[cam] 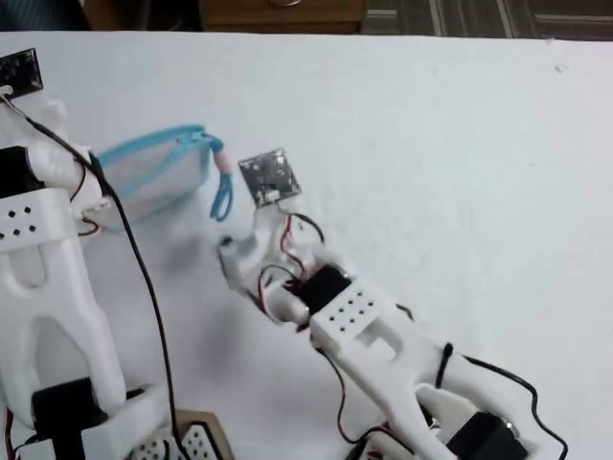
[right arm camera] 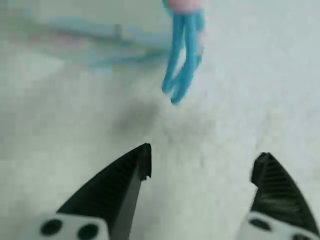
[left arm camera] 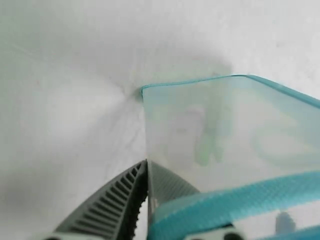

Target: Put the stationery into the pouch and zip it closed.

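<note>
Since the bench (cam: pixel 431 125) looks smooth, the pouch (cam: pixel 153 177) by the left arm, pinched at one corner by the left hand (left arm camera: pixel 146 167), could slip free if the right hand (right arm camera: pixel 200 160), spread wide just short of the blue zip cord (right arm camera: pixel 182 60), tugs hard.

Bare table (cam: pixel 450 144) ahead of my right gripper (right arm camera: pixel 200 170), jaws apart; blue pull loop (right arm camera: pixel 182 60) lies just beyond. The pouch (cam: pixel 153 182) and my left arm (cam: pixel 38 249) block that side.
</note>
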